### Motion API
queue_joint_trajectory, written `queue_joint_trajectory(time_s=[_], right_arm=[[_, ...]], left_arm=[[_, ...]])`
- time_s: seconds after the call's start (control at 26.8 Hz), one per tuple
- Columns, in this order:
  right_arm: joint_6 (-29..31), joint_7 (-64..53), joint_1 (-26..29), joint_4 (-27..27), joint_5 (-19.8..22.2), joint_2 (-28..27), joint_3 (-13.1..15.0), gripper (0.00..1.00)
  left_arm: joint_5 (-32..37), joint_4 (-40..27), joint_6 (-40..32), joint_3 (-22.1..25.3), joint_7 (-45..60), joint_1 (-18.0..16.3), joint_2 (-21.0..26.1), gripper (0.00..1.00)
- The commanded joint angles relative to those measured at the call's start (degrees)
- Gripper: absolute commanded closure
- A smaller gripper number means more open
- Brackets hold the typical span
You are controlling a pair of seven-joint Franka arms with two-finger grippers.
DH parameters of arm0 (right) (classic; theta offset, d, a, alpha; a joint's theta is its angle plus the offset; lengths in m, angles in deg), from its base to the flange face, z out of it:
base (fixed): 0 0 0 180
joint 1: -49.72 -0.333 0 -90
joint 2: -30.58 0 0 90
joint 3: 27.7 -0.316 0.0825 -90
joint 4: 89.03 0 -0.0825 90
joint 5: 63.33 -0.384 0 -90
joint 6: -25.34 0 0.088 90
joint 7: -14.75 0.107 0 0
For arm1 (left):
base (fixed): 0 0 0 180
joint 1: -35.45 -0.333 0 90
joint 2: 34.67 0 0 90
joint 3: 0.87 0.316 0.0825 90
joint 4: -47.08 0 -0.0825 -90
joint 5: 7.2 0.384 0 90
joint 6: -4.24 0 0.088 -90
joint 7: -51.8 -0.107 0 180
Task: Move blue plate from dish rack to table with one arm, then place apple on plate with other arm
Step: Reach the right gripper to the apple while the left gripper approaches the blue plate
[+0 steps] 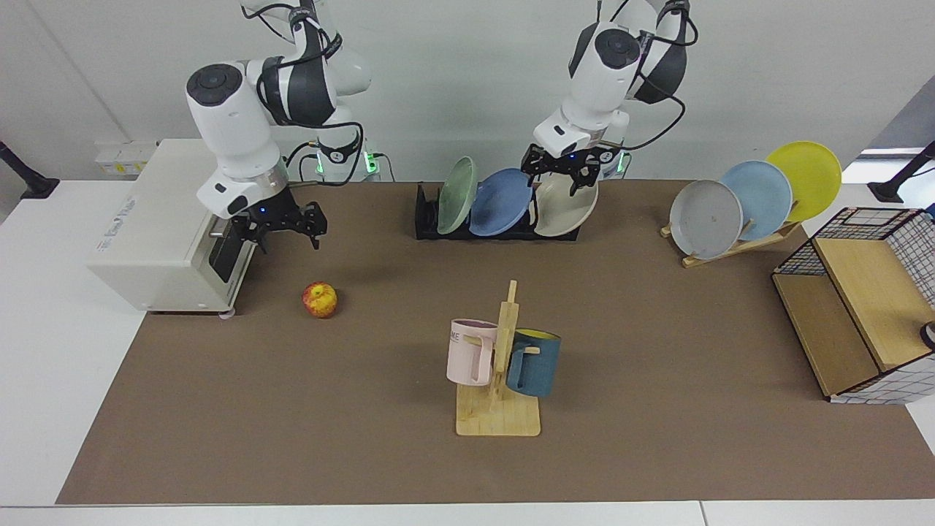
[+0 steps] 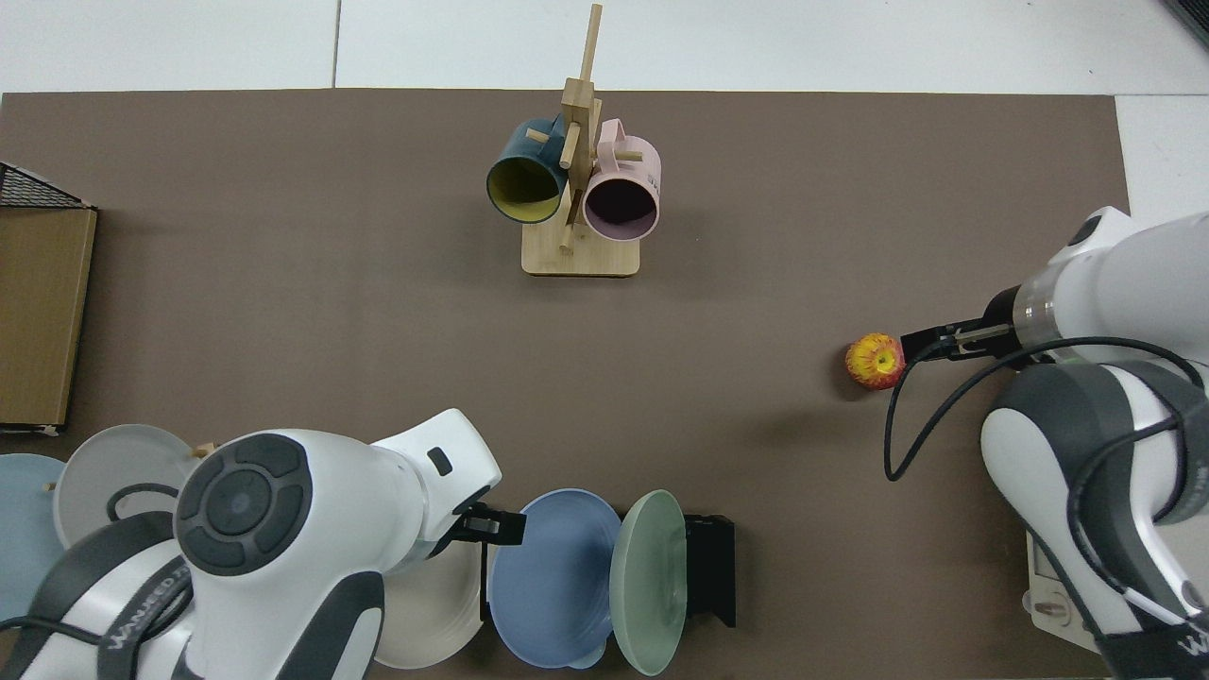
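Left hand [image 1: 561, 174] partly masking beige plate [image 1: 566, 212]

Plain white wall [image 1: 453, 88] behind, even indoor light, dark stand [image 1: 22, 179] at far edge.

So the blue plate [image 1: 501, 202] is standing in the black dish rack [image 1: 427, 219] at the far middle of the tabletop [image 1: 657, 351], sandwiched between a green plate [image 1: 457, 195] and a beige plate [image 1: 566, 201]. The left gripper [image 1: 563, 172] hangs right over the beige and blue plates, jaws spread. Over on the left, the right gripper [image 1: 283, 230] hovers by the toaster oven [image 1: 172, 230], jaws apart, a bit above and behind the apple [image 1: 320, 299], which sits alone on the mat.
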Motion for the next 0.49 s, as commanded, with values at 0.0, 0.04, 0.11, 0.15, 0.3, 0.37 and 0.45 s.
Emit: queue_joint_trajectory(time_s=[0.0,0.04,0.11,0.15,0.3,0.37,0.45], right_arm=[[1.6,-1.7,-0.8,-1.3,-0.8,-0.3,0.1,0.0],[2.7,-1.9,-0.6,-1.6,-0.8,-1.3,0.1,0.0],[4.9,-2.2,-0.2,-2.6,-0.8,-2.6,0.2,0.0],[6.3,-2.7,0.1,-3.5,-0.8,-3.1,0.2,0.0],[11.4,-4.1,0.9,-8.4,-0.8,-3.7,0.2,0.0],[13.7,-4.3,1.1,-10.5,-0.8,-3.9,0.2,0.0],[15.2,-4.2,1.7,-11.4,-0.8,-4.5,0.2,0.0]], left_arm=[[-4.1,-6.5,4.9,0.4,0.1,2.7,-1.6,0.01],[-5.3,-7.8,6.3,0.3,0.1,3.8,-0.7,0.01],[-6.6,-9.6,8.6,0.1,0.3,5.7,-0.3,0.01],[-6.9,-10.3,9.4,0.1,0.5,6.2,-0.3,0.01],[-7.7,-11.0,10.0,0.0,0.6,6.3,0.1,0.01],[-7.8,-11.5,10.4,-0.3,0.6,6.3,1.0,0.01],[-7.8,-11.8,11.3,-1.2,0.7,6.6,1.8,0.01]])
